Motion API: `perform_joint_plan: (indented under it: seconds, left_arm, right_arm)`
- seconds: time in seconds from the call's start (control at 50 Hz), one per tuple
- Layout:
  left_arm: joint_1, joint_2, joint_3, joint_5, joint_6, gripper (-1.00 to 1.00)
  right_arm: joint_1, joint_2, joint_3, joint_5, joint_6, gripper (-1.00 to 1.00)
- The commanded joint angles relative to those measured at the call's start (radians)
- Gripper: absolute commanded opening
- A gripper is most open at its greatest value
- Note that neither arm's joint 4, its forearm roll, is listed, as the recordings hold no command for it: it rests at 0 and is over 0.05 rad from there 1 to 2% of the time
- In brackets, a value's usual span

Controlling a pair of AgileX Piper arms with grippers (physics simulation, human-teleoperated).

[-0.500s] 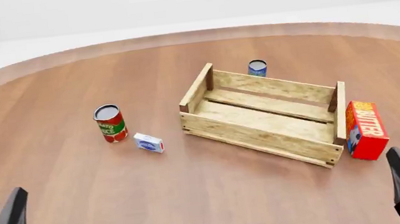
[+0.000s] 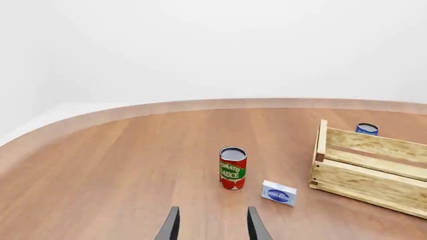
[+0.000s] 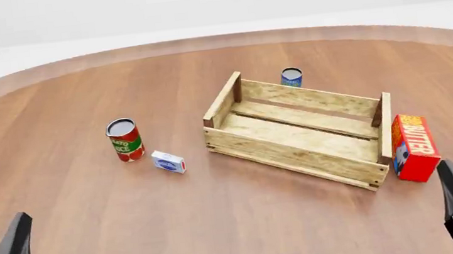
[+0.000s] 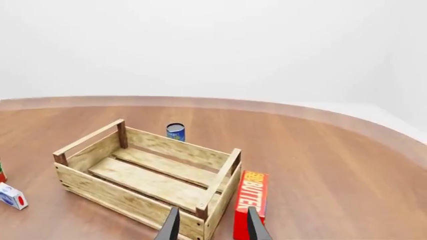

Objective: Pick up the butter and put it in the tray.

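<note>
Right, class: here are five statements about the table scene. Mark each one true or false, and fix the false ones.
1. The butter stands outside the tray, beside its right end. True.
2. The tomato sauce can lies on its side. False: it stands upright.
3. The small white-and-blue box sits between the tomato sauce can and the tray. True.
4. The right pincer grips the butter. False: it is open, holding nothing.
5. The blue can is inside the tray. False: it stands on the table beyond the far wall.
</note>
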Motion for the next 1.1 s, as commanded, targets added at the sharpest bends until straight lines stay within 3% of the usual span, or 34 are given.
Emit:
perform_joint_plan:
  seconds: [0.02, 0.84, 1.1]
  left_arm:
    - [0.000, 0.000, 0.000, 0.000, 0.000, 1.00]
    - [0.000, 0.000, 0.000, 0.000, 0.000, 1.00]
    - [0.000, 0.000, 0.000, 0.000, 0.000, 1.00]
  right_arm:
    - [-0.012, 0.114, 0.005, -0.108, -0.010, 1.00]
    - [-0.086, 0.582, 0.014, -0.505, -0.036, 1.00]
    - [-0.109, 0.675, 0.014, -0.579, -0.033, 1.00]
